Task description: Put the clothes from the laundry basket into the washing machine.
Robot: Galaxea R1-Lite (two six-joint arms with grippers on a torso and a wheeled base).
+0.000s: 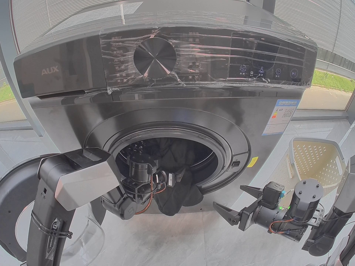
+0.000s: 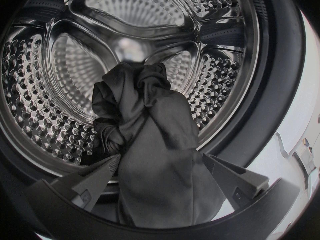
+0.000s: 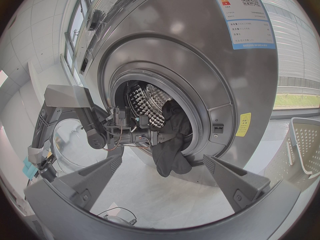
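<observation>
Draping the washing machine (image 1: 207, 108) rim, black garment (image 1: 177, 194) inside parted left end effector (image 2: 161, 155); right end effector (image 1: 228, 195) parted, beside laundry basket (image 1: 314, 163)

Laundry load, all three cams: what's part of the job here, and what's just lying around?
Job:
dark garment, half in the drum, half hanging out
washing machine, door open
laundry basket, on the robot's right
left claw, open, a finger on either side of the garment
right claw, open, empty

Just there:
energy label
yellow sticker
control knob
</observation>
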